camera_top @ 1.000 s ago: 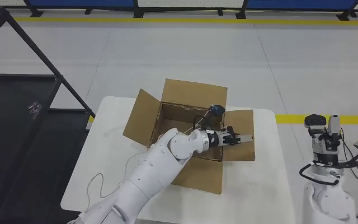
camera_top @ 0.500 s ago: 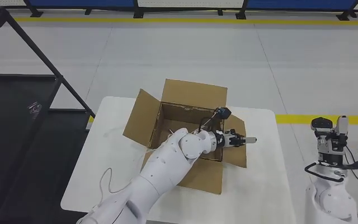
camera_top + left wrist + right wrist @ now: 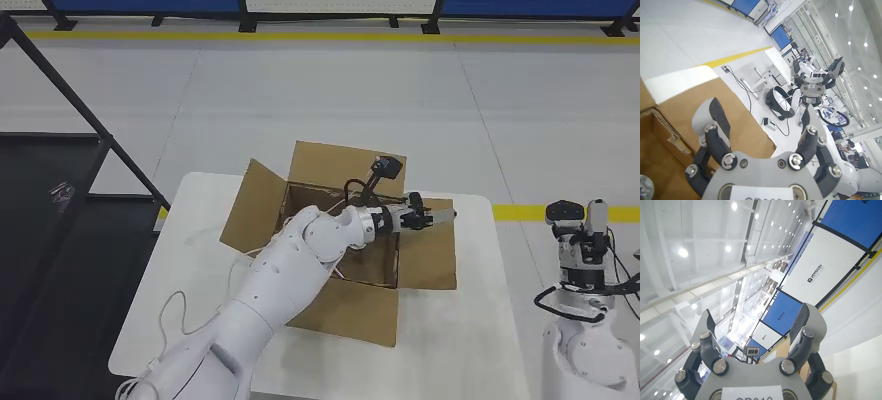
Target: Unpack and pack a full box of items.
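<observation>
The left gripper (image 3: pixel 762 107) stands wide open and holds nothing. Its black-padded fingers (image 3: pixel 718 113) hover just above the right-hand flap (image 3: pixel 432 255) of the open brown cardboard box (image 3: pixel 360 315). The arm behind it reaches across the box mouth from the near side and covers most of the inside, so I cannot tell what lies in there.

The box sits about midway across the white table (image 3: pixel 200 270), with all four flaps folded outward.

Well off to the right, beyond the table edge, the right gripper (image 3: pixel 757 311) is raised and points up towards the ceiling. It too is spread open and empty.

The step in hand looks like the very start of unpacking: the flaps are spread and nothing has been lifted out. The next move probably calls for drawing the left gripper away and bringing the right gripper over the opening. It would then go down between the walls, clear of the flap edge, and close on one item.
</observation>
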### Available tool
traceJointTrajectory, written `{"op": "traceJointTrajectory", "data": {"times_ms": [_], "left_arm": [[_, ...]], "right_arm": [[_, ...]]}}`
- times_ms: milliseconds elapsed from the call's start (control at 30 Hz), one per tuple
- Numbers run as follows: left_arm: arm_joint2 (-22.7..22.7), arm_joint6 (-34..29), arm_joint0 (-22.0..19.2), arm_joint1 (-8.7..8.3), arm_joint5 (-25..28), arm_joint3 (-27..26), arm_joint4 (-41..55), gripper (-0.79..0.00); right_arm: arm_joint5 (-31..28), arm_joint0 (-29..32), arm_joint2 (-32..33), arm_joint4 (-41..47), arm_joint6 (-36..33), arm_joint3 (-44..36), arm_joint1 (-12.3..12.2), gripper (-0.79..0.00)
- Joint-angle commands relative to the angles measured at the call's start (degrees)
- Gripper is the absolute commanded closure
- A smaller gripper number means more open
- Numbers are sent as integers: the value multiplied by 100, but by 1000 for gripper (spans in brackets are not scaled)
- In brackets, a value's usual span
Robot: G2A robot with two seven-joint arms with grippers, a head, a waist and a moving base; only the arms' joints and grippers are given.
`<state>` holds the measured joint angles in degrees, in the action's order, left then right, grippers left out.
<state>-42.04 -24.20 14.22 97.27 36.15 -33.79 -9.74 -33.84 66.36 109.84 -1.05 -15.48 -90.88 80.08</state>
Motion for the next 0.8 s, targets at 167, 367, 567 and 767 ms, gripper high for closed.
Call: {"op": "traceJointTrajectory", "data": {"times_ms": [167, 367, 567, 767], "left_arm": [[-1357, 132, 736, -758, -256, -1671, -569, -785], [-3123, -410, 2561, -1387, -1117, -4753, -1204, -785], [-4359, -634, 3941, -1634, -1647, -6547, -1188, -785], [-4874, -660, 4468, -1724, -1695, -6941, -1169, -785]], "right_arm": [[-184, -534, -673, -1569, -853, -201, -107, -785], [140, -1185, -1494, -2936, -1432, 9, -155, -785], [305, -1819, -2394, -3702, -2410, 412, -180, -785], [269, -2001, -2682, -3861, -2901, 484, -196, -785]]}}
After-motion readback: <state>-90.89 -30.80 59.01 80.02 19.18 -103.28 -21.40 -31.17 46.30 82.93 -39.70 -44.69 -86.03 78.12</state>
